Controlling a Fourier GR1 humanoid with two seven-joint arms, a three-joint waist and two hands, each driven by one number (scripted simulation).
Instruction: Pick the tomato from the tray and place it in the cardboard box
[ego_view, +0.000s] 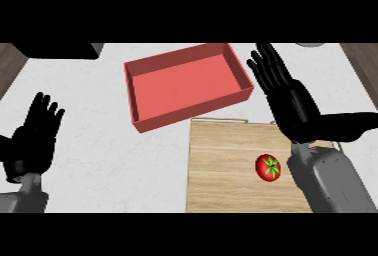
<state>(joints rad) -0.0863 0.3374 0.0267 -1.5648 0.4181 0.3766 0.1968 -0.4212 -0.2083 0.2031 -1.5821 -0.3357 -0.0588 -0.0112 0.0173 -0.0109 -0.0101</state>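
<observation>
The tomato (269, 167) lies on the right part of the wooden tray (221, 170) with its green stalk star facing up, and nothing is touching it. My right forearm (332, 185) runs just beside it on the right. My right hand (289, 102) is already past it, over the tray's far right corner, with the fingers straight and spread and nothing in them.

The box (193, 114) is red, open-topped and bare inside. It sits at the tray's far left corner, skewed against the tray's edge, and I cannot tell whether the two touch. My left hand (33, 140) rests open at the view's left, fingers up, over the white counter (111, 160) and well apart from everything else.

The risks, as I judge them:
- **Pulling back:** my hand has to draw back and come down, and my wrist or forearm could brush the tomato on the way. It is round and the board is flat, so a nudge would likely send it rolling toward the tray's edge.
- **Closing my fingers:** if they close off-centre, the tomato could squeeze out sideways.
- **Carrying it over:** I could clip the box's near wall. Because the box is skewed, a release near a corner could land the tomato on the rim rather than inside.

By my count there is one tomato, one tray, one box and two hands, both open.
</observation>
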